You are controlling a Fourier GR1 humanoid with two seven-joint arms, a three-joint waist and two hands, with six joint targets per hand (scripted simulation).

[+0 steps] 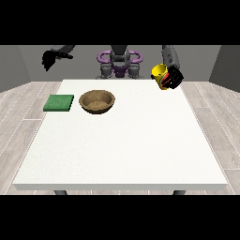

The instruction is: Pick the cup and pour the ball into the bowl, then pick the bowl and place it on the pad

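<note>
Yellow cup [159, 71] lifted off the white desk [122, 145], up beyond the bowl [97, 101] toward the view's right, past the desk's far right corner, tilted. Clasped by the hand at the view's right [173, 78], dark fingers wrapped round the cup's side. Ball not visible. Wooden bowl upright on the desk's far left part. Green pad [59, 103] flat just beside the bowl, toward the view's left edge, apart from it. Hand at the view's left [52, 58] raised above and behind the pad, holding nothing, fingers curled or straight: cannot tell.

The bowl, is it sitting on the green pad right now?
No, the bowl rests on the white table beside the green pad, not on it.
</note>
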